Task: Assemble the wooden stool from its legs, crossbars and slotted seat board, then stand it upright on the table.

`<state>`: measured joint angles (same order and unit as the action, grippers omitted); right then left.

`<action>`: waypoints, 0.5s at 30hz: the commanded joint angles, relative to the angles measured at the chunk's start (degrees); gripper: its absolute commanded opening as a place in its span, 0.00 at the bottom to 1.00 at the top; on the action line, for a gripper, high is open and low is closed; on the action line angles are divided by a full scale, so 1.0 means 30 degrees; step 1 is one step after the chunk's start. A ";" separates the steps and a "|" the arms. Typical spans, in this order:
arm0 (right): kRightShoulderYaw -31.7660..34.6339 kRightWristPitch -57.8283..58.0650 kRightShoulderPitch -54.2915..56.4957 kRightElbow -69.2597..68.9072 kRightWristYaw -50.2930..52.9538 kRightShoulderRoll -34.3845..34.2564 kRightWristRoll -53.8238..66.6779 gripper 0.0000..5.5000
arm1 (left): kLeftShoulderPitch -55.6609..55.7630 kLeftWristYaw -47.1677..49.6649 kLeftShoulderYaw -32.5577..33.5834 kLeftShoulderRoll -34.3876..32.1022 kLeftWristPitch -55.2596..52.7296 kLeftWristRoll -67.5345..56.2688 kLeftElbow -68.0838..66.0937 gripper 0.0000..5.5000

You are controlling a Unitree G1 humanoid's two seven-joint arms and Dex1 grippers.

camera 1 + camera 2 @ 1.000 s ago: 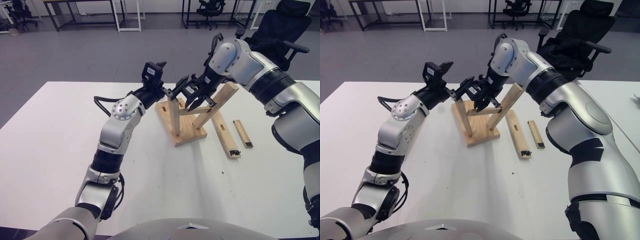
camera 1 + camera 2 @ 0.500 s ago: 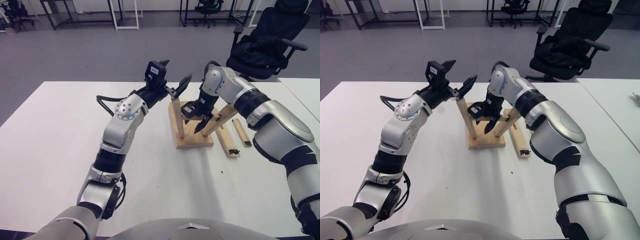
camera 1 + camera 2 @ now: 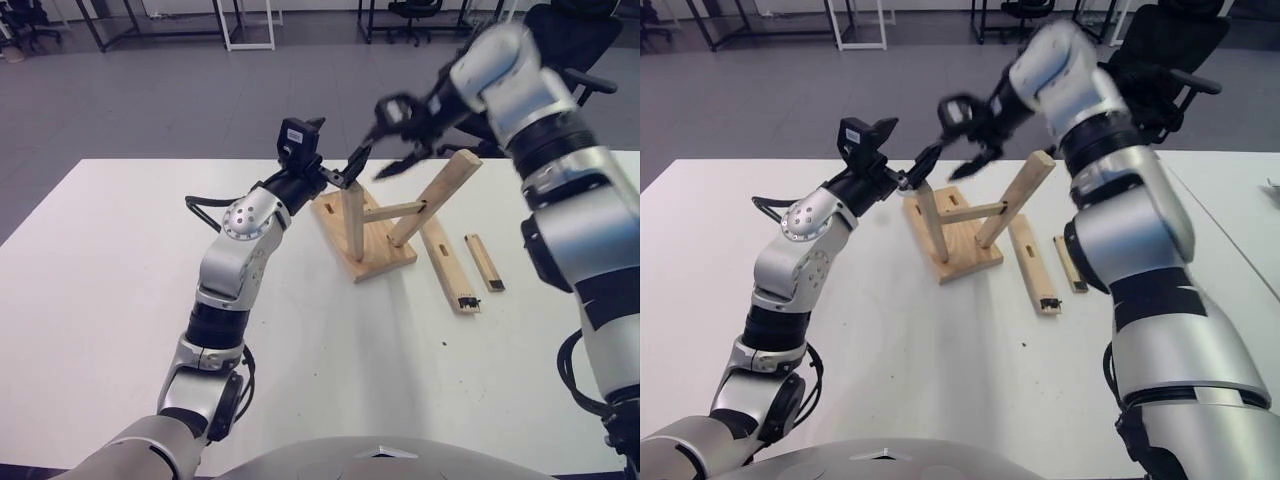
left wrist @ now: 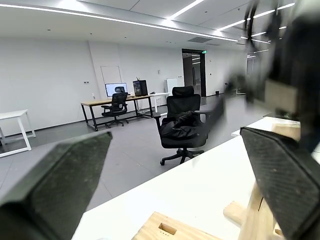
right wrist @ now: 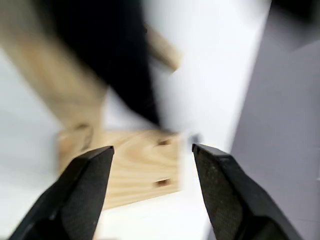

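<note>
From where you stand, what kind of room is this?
Most likely an open office or lab workspace. A black office chair stands on a grey floor, a metal-framed desk with a monitor sits by the far wall, and the work is laid out on a white table.

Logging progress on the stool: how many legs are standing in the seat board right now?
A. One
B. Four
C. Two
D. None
C: an upright leg and a tilted leg stand in the seat board, joined by a crossbar; a longer piece and a shorter piece lie loose on the table.
</note>
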<state>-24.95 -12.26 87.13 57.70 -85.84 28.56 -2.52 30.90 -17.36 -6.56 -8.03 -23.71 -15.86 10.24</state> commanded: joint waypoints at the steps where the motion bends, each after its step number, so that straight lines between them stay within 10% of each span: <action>1: 0.2054 0.3889 -0.4382 -0.6685 0.2716 0.2220 0.0108 0.53 | -0.1136 0.0227 -0.0304 -0.0240 -0.1407 0.0424 0.0076 0.86; 9: 0.7738 1.6019 -1.4372 -2.1239 1.6543 -0.2076 -0.0748 0.53 | -0.0754 0.0808 0.0303 -0.0445 -0.2088 0.0560 0.0908 0.86; 15: 0.5916 1.9224 -1.6654 -2.5336 2.1280 -0.4393 -0.2708 0.53 | -0.1214 0.1152 -0.0424 -0.0336 -0.2263 0.1196 0.1012 0.86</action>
<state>-3.45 42.56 41.78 -16.80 -24.35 16.47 -8.34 29.54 -14.36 -6.37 -8.56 -28.47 -14.82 14.71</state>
